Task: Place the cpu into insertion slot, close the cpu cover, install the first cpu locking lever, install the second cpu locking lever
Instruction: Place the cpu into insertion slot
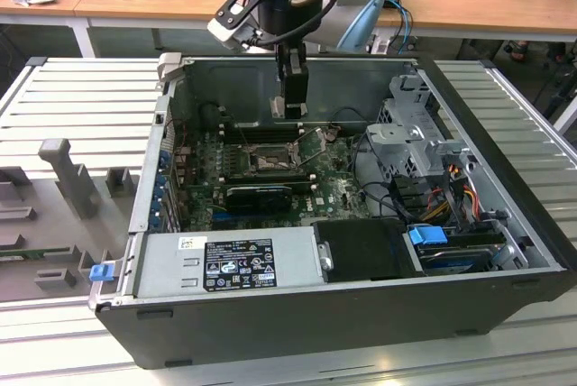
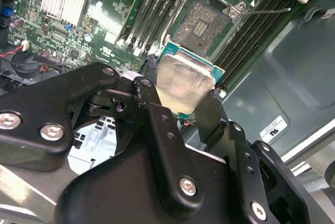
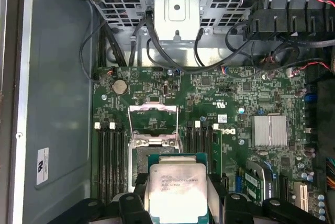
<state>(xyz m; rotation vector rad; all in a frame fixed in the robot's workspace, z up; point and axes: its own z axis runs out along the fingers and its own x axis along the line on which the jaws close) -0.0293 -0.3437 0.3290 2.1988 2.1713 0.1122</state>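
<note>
Pincer (image 1: 290, 108) vertical near insertion slot (image 2: 203, 24), cpu (image 3: 177, 190) in grip

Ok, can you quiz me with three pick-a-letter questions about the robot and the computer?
1. Where is the cpu? A) in the gripper B) on the wooden desk C) under the cables
2. What colour is the circuit board? A) red B) green C) white
3. The insertion slot is: A) covered B) filled C) open and empty
Answers: 1 A, the black fingers pinch its edges. 2 B, green shows all around the parts. 3 C, its bare metallic centre shows with no chip in it.
</note>
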